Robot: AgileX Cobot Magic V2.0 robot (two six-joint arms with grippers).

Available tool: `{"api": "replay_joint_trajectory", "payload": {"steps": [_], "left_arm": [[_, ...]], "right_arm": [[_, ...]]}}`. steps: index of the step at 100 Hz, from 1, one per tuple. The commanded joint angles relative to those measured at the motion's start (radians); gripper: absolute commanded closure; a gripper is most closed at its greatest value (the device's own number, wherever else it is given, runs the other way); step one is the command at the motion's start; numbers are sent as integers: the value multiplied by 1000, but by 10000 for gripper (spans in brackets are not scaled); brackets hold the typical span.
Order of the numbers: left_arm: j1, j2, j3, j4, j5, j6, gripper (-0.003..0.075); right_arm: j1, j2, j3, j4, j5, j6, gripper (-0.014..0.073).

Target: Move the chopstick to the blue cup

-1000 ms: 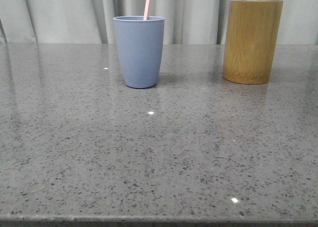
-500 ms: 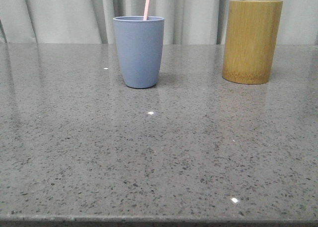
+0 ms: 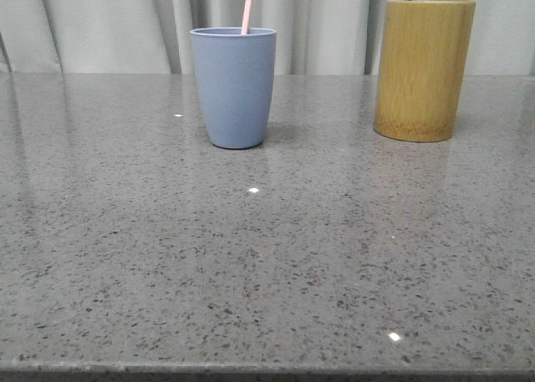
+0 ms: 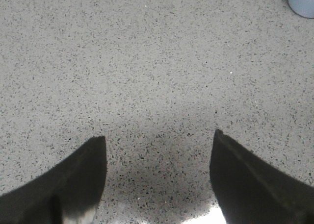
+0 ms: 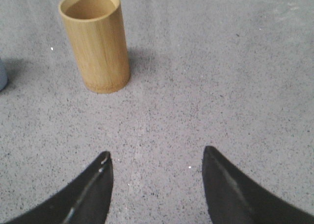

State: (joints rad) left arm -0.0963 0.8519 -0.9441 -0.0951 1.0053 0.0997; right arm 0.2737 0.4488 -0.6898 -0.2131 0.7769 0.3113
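Note:
The blue cup point(image 3: 234, 85) stands upright at the back of the grey stone table, left of centre. A pale pink chopstick point(image 3: 248, 6) rises out of it, only its upper end showing. A sliver of the cup's base point(image 4: 301, 1) shows in the left wrist view, and its edge point(image 5: 2, 74) in the right wrist view. My left gripper point(image 4: 159, 138) is open over bare table, well away from the cup. My right gripper point(image 5: 157, 155) is open too, with nothing between its fingers, short of the bamboo holder. Neither gripper appears in the front view.
A tall yellow-brown bamboo holder point(image 3: 423, 69) stands at the back right; seen from the right wrist, the bamboo holder point(image 5: 95, 40) looks empty inside. Pale curtains hang behind the table point(image 3: 267, 257), whose front edge runs along the bottom of the front view.

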Motion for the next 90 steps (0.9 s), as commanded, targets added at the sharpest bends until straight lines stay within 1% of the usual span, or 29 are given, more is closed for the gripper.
{"api": "replay_joint_trajectory", "payload": {"steps": [1, 5, 12, 18, 23, 32, 36, 38, 44, 48, 90], "left_arm": [[3, -9, -24, -14, -51, 0, 288], [3, -9, -24, -14, -51, 0, 304], [3, -9, -24, -14, -47, 0, 361], [3, -9, -24, -14, -43, 0, 438], [3, -9, -24, -14, -43, 0, 508], [3, -9, -24, -14, -43, 0, 651], [3, -9, -24, -14, -43, 0, 720], [3, -9, -24, -14, -43, 0, 739], [3, -9, -24, -14, -43, 0, 739], [3, -9, -24, -14, -43, 0, 739], [3, -7, -24, -14, -43, 0, 739]], "right_arm": [[-5, 3, -21, -22, -86, 4, 169], [-5, 5, -21, -22, -88, 4, 169], [-5, 5, -21, -22, -96, 4, 170], [-5, 5, -21, -23, -112, 4, 184], [-5, 5, -21, -24, -122, 4, 230], [-5, 5, -21, -27, -148, 4, 398], [-5, 5, -21, -27, -158, 4, 495], [-5, 5, -21, -27, -163, 4, 544], [-5, 5, -21, -27, -168, 4, 669], [-5, 5, -21, -27, -172, 4, 657], [-5, 5, -21, -27, -161, 4, 661]]}}
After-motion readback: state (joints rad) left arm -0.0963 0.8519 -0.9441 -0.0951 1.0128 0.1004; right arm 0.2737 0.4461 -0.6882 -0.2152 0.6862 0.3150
